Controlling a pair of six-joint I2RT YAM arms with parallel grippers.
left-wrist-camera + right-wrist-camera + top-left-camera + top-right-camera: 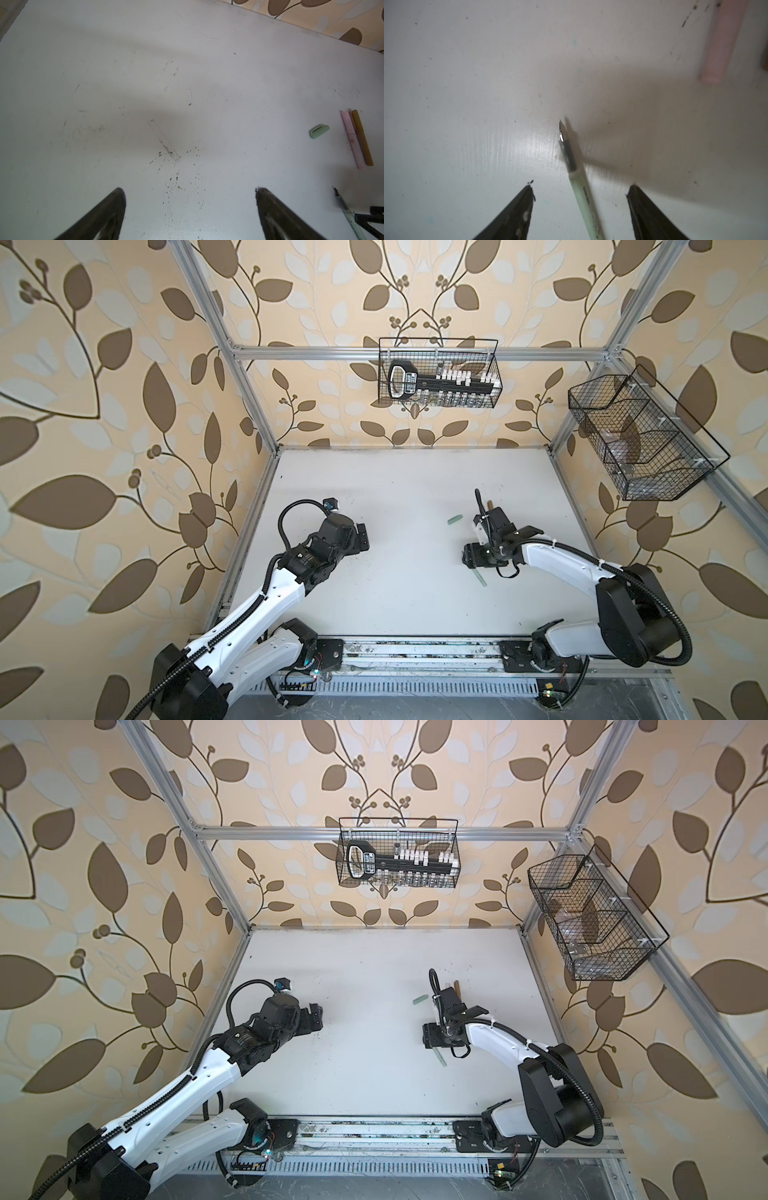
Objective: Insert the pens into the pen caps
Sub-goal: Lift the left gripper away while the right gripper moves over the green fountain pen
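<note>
Your left tool (189,190) hangs over the left part of the desk (395,489) with its fingers spread wide and nothing between them. Only scuffed, speckled white surface lies below it.

Your right tool (581,186) is low over the right half of the desk, also spread. The pale green pen (583,197) lies between its two fingers, and neither finger touches the barrel. The pen's dark pointed tip is bare. In both top views the barrel's other end pokes out from under the tool toward the near edge.

The pale green cap (455,520) lies on its side on the desk, on the far left side of the right tool and well apart from the green pen. Just beyond the right wrist, the pale pink pen (352,137) and the brown pen (361,137) lie side by side, with a narrow gap between them. Both show blunt ends and a seam partway along.

Look to the far wall: a wire basket (383,364) hangs from the rail. It holds a black rack with a loop handle (401,379), a row of small white blocks (457,379) on it, and small clear pieces along the bottom, too small to name.

On the right frame hangs a second wire basket (582,402), split into three compartments. Something clear glints inside, but you cannot tell what or in which compartment.
</note>
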